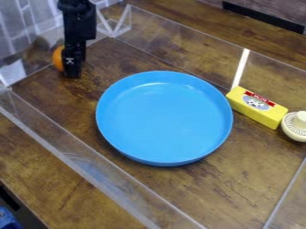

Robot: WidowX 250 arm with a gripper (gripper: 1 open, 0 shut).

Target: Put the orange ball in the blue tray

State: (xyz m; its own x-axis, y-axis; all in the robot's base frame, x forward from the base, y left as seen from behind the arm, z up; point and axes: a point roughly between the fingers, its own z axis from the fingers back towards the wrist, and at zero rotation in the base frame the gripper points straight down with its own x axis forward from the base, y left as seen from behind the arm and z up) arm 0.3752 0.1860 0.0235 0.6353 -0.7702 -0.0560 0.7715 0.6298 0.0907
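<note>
Small round orange ball, only partly visible at the upper left, held by and half hidden behind a black vertical tool. Large round bright blue plastic tray, shallow with a raised rim, lying flat at centre, its interior bare. Ball and tray lie well apart.
</note>
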